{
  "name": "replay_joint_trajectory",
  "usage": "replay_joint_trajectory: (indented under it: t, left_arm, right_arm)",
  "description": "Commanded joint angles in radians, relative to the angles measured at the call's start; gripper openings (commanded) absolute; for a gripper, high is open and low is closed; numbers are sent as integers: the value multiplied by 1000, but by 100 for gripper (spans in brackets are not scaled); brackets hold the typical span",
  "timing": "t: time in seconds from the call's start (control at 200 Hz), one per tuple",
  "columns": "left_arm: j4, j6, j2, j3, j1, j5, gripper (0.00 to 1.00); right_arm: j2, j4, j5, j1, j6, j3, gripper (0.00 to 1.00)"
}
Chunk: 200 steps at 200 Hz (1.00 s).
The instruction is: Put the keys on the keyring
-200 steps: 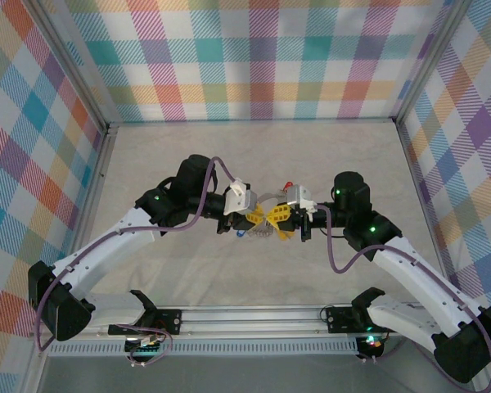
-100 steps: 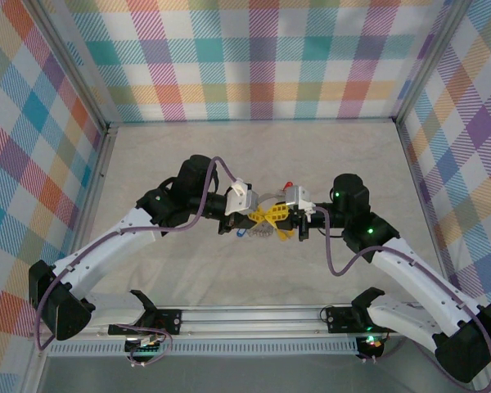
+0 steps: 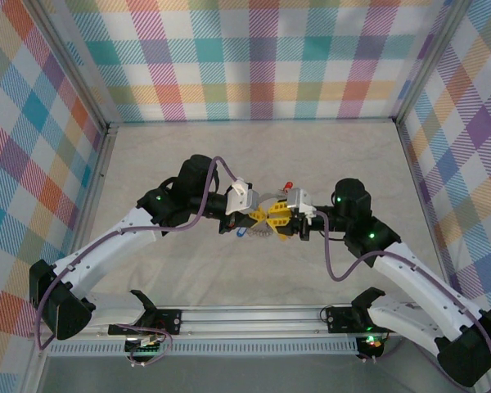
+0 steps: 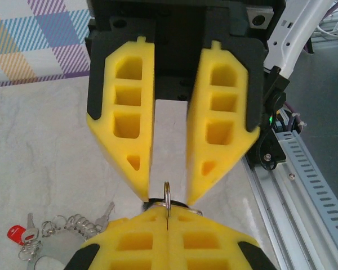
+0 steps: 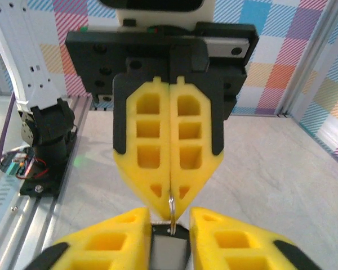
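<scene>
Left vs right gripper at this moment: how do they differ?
Jaws: the left gripper has its fingers pressed flat together; the right gripper has its fingers apart with a clear gap.
Load: the left gripper pinches the thin keyring at its tips; the right gripper has a dark piece between its tips.
Shared: yellow fingers, meeting tip to tip.

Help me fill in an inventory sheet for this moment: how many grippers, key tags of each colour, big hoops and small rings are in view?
Grippers: 2 (left gripper, right gripper)
Red tag: 1
Blue tag: 1
Keyring hoop: 1
Small ring, pinched by the left gripper: 1
Total: 6
</scene>
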Motion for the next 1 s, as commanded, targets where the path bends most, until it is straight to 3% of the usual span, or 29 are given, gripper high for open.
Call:
replay_joint_trajectory:
  t: [0.0, 0.66, 0.995]
  left_arm:
    - [22, 0, -17, 31, -14, 8, 0]
    - [-44, 28, 17, 55, -14, 59, 0]
    - [-57, 29, 26, 67, -14, 48, 0]
  right_arm:
    - [-28, -35, -10, 4, -24, -14, 28]
    - [1, -29, -2, 4, -31, 5, 20]
    - [-20, -36, 5, 4, -48, 0, 24]
